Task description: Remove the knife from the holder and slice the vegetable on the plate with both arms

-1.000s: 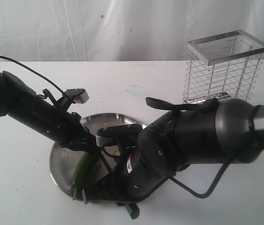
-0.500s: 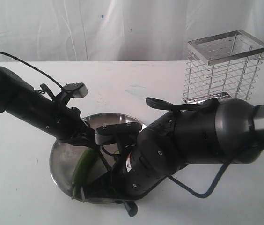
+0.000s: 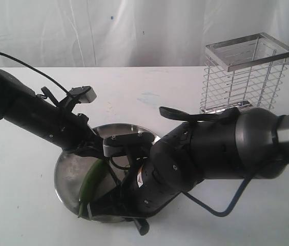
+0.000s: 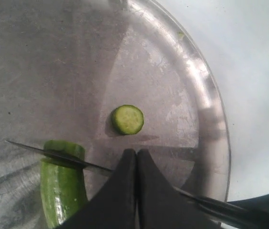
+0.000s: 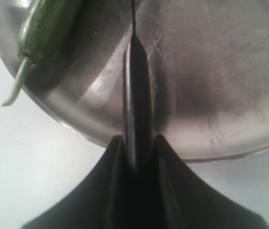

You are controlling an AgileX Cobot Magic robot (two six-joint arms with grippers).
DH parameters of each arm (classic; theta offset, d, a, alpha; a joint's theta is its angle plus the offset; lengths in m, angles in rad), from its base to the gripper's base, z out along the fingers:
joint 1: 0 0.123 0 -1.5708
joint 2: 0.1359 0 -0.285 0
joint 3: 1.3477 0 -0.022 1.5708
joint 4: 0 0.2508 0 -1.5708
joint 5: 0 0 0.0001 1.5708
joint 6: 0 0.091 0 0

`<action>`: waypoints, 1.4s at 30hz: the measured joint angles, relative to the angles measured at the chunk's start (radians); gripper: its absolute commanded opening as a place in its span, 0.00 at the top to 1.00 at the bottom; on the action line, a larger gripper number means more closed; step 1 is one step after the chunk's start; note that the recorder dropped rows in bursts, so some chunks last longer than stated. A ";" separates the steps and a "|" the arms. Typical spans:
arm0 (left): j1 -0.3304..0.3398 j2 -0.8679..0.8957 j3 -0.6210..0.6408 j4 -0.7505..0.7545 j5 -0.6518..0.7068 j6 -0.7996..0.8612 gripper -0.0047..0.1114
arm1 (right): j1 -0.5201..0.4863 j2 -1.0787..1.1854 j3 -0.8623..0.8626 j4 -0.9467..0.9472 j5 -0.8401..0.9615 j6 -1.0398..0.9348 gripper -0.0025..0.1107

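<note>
right claw (image 5: 137, 157) clamped on knife (image 4: 60, 157) handle | blade lies across vegetable (image 4: 63, 191) on plate (image 4: 206, 95) | left claw (image 4: 136, 155) together, empty | press straight down, steady vegetable first

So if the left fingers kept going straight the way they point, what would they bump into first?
Probably the knife blade crossing just ahead of the shut left fingers, then the plate. The round slice lies farther on; depth is unclear.
</note>
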 measured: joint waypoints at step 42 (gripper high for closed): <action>-0.023 0.105 0.012 -0.036 0.016 0.027 0.96 | 0.000 0.017 0.000 -0.002 0.043 -0.004 0.98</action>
